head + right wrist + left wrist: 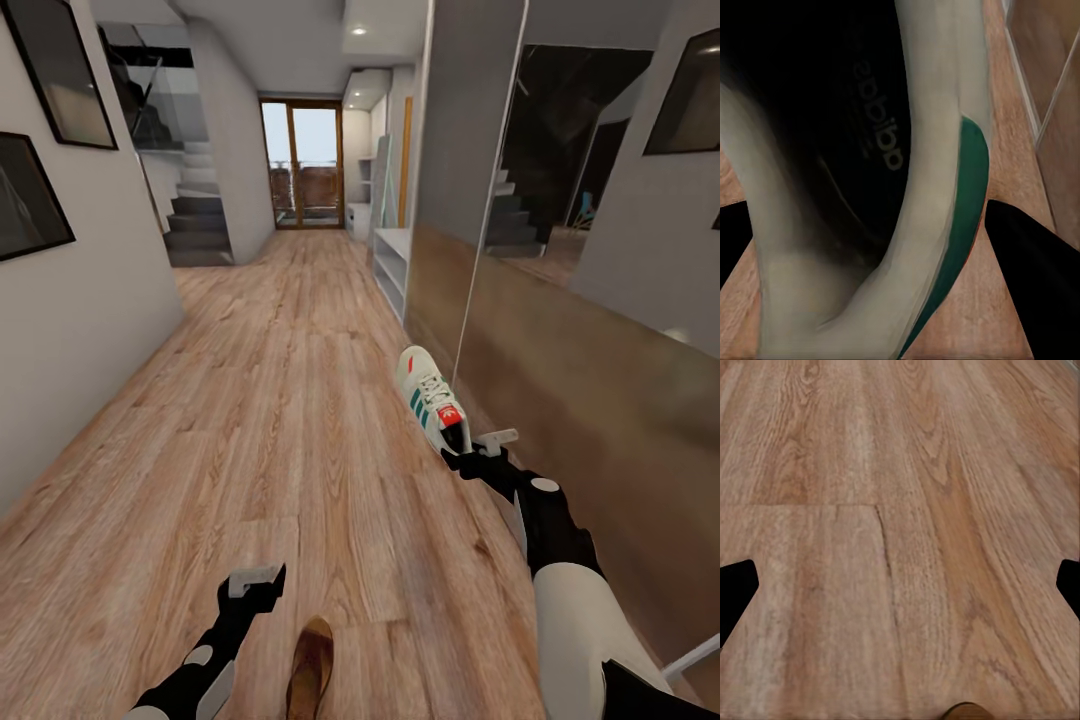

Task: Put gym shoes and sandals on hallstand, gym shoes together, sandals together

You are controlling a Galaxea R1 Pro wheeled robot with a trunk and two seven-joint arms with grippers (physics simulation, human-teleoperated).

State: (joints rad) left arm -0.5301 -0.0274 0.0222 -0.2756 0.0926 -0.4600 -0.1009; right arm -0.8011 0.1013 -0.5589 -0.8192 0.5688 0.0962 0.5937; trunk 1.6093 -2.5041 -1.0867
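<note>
My right gripper [477,449] is shut on the heel of a white gym shoe [428,396] with green stripes and a red tongue patch. The shoe's toe points down the corridor, beside the mirrored wardrobe. The right wrist view looks into the shoe's dark opening, past its white collar [934,135], with black fingers [1027,262] on either side. A brown sandal [311,668] lies on the corridor floor [270,420] just in front of me, and its tip [966,711] pokes into the left wrist view. My left gripper [256,579] hangs open over bare planks left of the sandal. The grey hallstand [392,262] stands further down on the right.
A mirrored sliding-door wardrobe [560,260] lines the right side, close to my right arm. A white wall with framed pictures [60,290] runs along the left. Stairs [198,228] and a glass door [302,165] close the far end. The wood floor stretches ahead between them.
</note>
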